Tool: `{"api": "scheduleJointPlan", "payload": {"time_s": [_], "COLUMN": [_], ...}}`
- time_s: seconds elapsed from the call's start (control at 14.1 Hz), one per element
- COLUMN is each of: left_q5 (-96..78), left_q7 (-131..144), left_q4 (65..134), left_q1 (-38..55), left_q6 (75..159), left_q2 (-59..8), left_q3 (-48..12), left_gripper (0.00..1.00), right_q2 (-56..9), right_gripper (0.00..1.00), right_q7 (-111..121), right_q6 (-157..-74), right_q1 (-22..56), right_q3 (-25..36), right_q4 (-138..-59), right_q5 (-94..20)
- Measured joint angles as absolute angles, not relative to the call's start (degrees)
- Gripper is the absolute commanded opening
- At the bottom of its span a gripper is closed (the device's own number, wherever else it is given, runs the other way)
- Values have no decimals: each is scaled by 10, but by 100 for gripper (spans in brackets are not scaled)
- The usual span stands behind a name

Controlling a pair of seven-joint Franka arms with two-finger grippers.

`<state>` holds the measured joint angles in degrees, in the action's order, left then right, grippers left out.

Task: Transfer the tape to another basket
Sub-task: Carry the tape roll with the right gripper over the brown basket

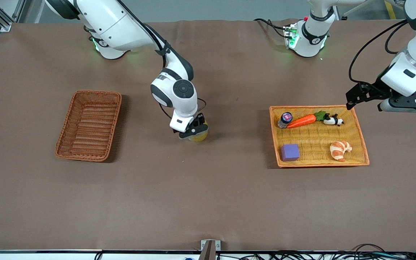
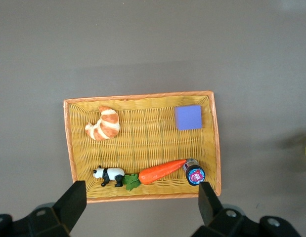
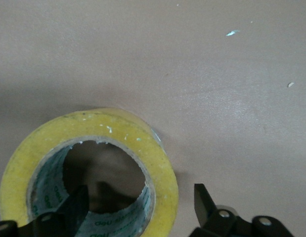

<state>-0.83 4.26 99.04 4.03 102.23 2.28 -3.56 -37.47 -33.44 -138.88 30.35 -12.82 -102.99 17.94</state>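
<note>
right wrist view: right tool spread, 1 finger inside the tape core, 1 outside its wall; reddish-brown basket lies toward the right arm's end of the counter; left tool waits spread over the yellow basket.

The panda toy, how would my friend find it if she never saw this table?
Start at the yellow basket toward the left arm's end of the table. Look along its edge farther from the front camera, where a carrot lies; the panda sits right beside the carrot's green leaves. It is the only black-and-white thing in there.
</note>
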Motion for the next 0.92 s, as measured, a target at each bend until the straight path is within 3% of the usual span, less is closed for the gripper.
{"api": "scheduleJointPlan", "payload": {"time_s": [0.07, 0.28, 0.64, 0.92], "left_q5": [-8, -8, -8, -8], "left_q7": [43, 43, 43, 43], "left_q4": [989, 989, 989, 989], "left_q1": [40, 37, 28, 25], "left_q6": [1022, 1021, 1012, 1011], "left_q2": [22, 21, 21, 20], "left_q3": [-36, -44, -55, -55], "left_gripper": [100, 100, 100, 100], "right_q2": [-376, -379, -379, -333], "right_gripper": [31, 0, 0, 0], "right_q7": [-334, -334, -364, -390], "right_q6": [-1389, -1389, -1380, -1295], "right_q1": [304, 303, 302, 270], "right_q3": [-128, -125, -125, -122], "right_q4": [-1030, -1030, -1024, -991], "right_q5": [179, 180, 180, 178]}}
